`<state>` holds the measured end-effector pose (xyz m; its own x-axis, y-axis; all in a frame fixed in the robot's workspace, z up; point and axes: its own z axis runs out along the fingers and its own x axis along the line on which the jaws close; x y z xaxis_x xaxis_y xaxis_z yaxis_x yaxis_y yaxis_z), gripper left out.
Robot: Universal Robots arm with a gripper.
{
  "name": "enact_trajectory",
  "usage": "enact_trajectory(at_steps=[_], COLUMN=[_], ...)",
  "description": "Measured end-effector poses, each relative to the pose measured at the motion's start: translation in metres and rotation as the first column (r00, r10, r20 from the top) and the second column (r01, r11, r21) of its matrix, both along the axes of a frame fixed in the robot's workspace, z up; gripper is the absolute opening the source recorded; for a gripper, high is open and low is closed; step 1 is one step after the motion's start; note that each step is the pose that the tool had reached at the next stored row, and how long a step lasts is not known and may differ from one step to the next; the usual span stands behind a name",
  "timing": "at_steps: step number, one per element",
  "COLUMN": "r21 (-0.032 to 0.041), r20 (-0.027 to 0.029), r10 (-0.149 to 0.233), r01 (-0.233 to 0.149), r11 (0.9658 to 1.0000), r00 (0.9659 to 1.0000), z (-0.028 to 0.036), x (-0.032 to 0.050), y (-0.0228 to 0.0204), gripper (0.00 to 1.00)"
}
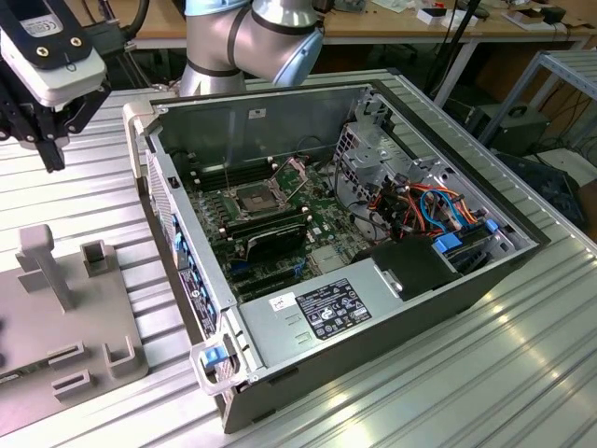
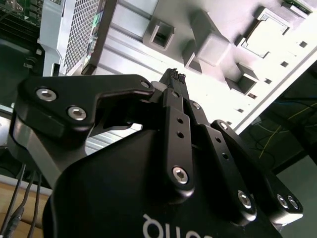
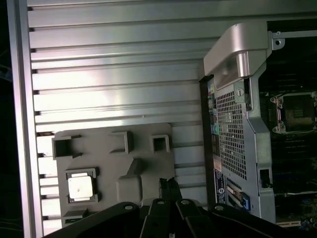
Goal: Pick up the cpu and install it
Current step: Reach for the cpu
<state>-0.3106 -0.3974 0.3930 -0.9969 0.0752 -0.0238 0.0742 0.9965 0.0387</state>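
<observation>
Ribbed aluminium tabletop point(image 1: 522, 373) carries everything. Nearest in the exterior view, at its left, lies a grey fixture plate point(image 1: 37, 327) with raised posts and square pockets. The first wrist view shows what the plate is for: the cpu point(image 3: 79, 188) sits in one framed pocket, metal top upward. My reading is that the pocket keeps the chip flat and squared up so it can be taken from straight above.

The gripper point(image 3: 168, 184) hangs over this plate, clear of it and pointing down. Both wrist views show its fingertips pressed together with nothing between them. It looks to be over a blank raised block of the plate, not over the chip. The cpu therefore lies below the hand and off to one side, near but well short of touching, and has not been picked up.

Beyond the plate is an open computer case point(image 1: 252, 117), laid on its side with the panel off, presumably so the motherboard point(image 1: 317, 210) faces up. The black-framed socket point(image 1: 255, 196) appears empty, with its thin latch levers apparently raised to receive the chip. It is well apart from the gripper, across the case wall.

Farthest back are the robot arm point(image 1: 252, 33) and cluttered workbenches point(image 1: 392, 23).
</observation>
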Motion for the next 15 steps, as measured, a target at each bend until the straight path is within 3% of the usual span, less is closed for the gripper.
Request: enact_trajectory(at_steps=[15], r21=[0.0], r20=[0.0], r10=[0.0], r01=[0.0], r11=[1.0], r00=[1.0], z=[0.0], x=[-0.0163], y=[0.0], gripper=[0.11])
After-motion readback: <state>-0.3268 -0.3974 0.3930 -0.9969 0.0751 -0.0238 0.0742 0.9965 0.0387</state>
